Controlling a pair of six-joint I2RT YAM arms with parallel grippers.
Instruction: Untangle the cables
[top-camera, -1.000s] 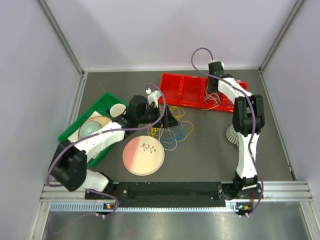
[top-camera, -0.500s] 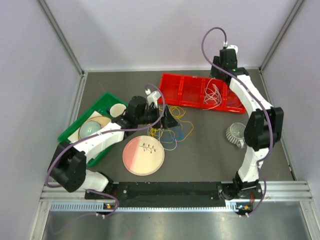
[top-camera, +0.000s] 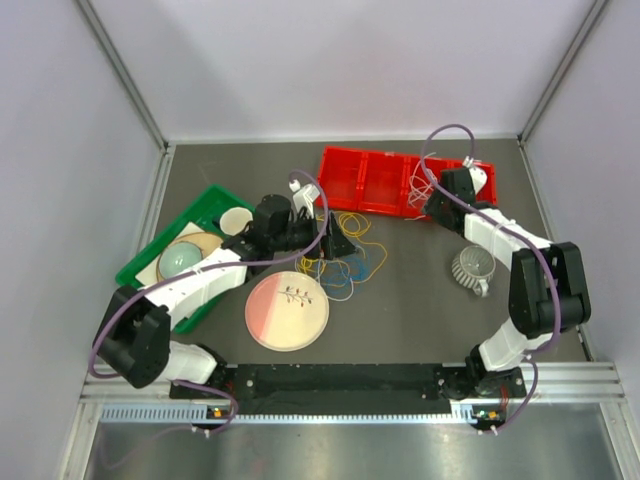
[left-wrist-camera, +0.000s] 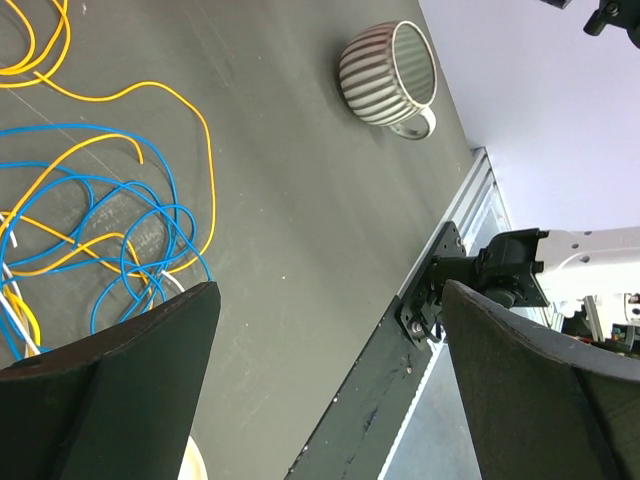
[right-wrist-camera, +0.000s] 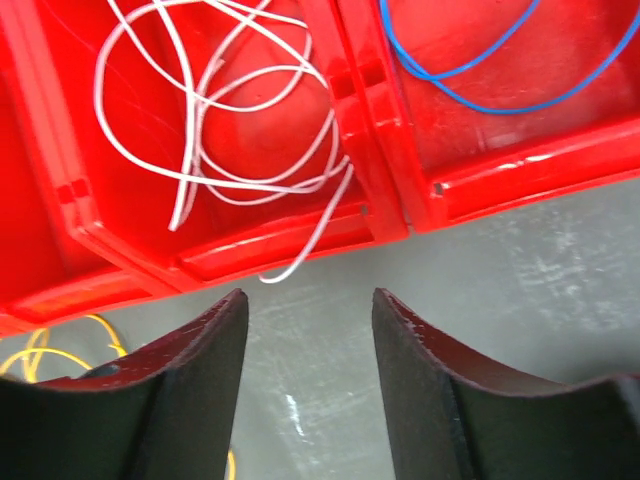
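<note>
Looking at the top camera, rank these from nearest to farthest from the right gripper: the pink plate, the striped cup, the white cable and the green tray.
1. white cable, in the red tray, right beside the right gripper.
2. striped cup, on the right, closer to the arm bases.
3. pink plate, front centre-left.
4. green tray, far left.

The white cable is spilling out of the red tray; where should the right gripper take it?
Best bet: grip the white cable by its loose end, which droops over the red tray's wall. Come from the table side, where the open right gripper sits: there it is one free strand, clear of the loops inside.
</note>
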